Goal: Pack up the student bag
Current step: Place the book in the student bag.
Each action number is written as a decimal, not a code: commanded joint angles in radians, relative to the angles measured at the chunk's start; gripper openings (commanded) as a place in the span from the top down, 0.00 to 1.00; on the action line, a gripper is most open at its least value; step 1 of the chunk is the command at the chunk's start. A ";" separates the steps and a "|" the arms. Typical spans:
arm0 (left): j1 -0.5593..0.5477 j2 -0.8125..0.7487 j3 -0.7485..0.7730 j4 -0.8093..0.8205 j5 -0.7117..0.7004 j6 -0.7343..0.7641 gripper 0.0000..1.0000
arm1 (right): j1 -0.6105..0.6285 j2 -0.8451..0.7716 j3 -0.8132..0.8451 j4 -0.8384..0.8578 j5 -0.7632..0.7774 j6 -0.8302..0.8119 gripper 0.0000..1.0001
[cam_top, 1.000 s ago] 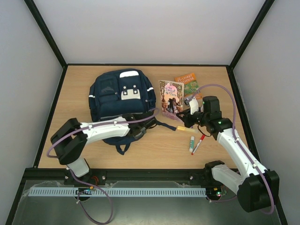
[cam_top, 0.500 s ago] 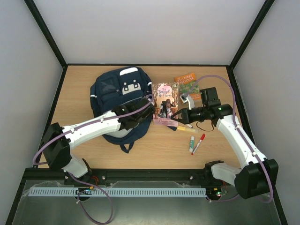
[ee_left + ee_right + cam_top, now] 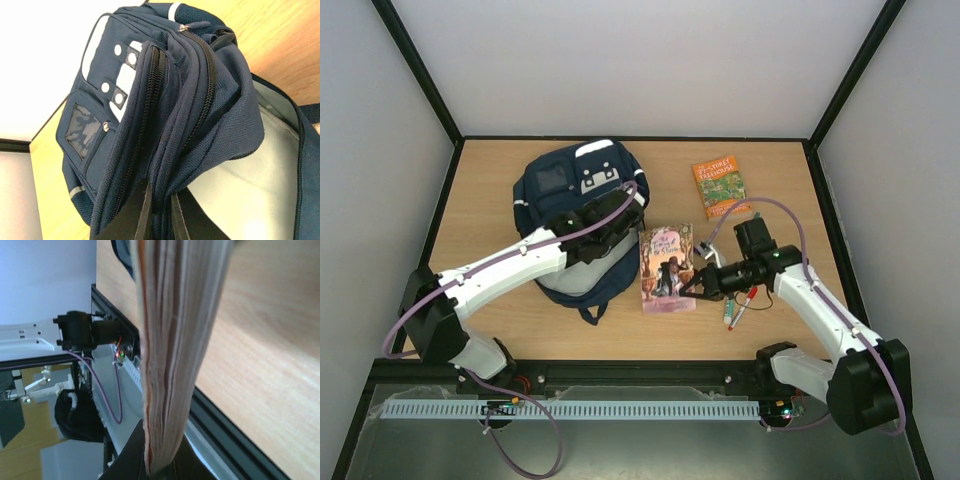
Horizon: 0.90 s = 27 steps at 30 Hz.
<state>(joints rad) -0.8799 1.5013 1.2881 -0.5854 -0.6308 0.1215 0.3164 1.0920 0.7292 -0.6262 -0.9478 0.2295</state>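
The student bag (image 3: pixel 555 190) lies at about 10 o'clock on the worktop (image 3: pixel 790 200), its top loop toward 6 o'clock; the left tool (image 3: pixel 160 200) is clamped on a thin fold of the navy fabric at the bag's 3 o'clock side, and the left wrist view shows the flap pulled up with pale lining showing beneath it. That pinch is the first weak spot; it takes in little cloth, so a tug or the weight of the front pockets could pull the fold free and let the mouth drop shut.

Just off the bag at 4 o'clock is the pink book (image 3: pixel 666 268); the right tool (image 3: pixel 700 284) is closed on its 3 o'clock edge, with the pages seen edge-on between the fingers in the right wrist view. Gripped at one edge only, the book may sag, swing or slide out on the way over; whether it is clear of the worktop I cannot quite tell from above.

A leading corner could catch the zip or the raised flap and shove the bag instead of entering; both arms meet near that opening, so a clash is possible. A red marker (image 3: pixel 746 298) under the right arm could be swept aside; the orange book (image 3: pixel 719 183) at 1 o'clock lies well apart.
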 commanded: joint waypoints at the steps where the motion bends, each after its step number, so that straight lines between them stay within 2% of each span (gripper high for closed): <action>1: 0.011 -0.051 0.043 0.156 -0.042 0.030 0.98 | 0.059 -0.028 -0.058 0.067 -0.084 0.097 0.99; 10: 0.012 -0.082 0.002 0.235 0.002 0.051 0.98 | 0.164 0.140 -0.002 0.182 -0.111 0.098 0.99; 16: 0.020 -0.108 -0.019 0.267 0.021 0.054 0.98 | 0.263 0.327 0.171 0.171 -0.167 -0.017 0.99; 21: 0.025 -0.137 -0.032 0.284 0.061 0.050 0.97 | 0.355 0.483 0.270 0.275 -0.149 0.023 0.99; 25: 0.026 -0.156 -0.033 0.286 0.078 0.046 0.97 | 0.381 0.542 0.237 0.524 -0.097 0.209 0.99; 27: 0.027 -0.166 -0.037 0.288 0.081 0.046 0.97 | 0.383 0.589 0.250 0.577 -0.084 0.252 0.99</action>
<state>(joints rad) -0.8490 1.4097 1.2350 -0.4519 -0.5644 0.1692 0.6918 1.6203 0.9710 -0.2459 -1.0496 0.3500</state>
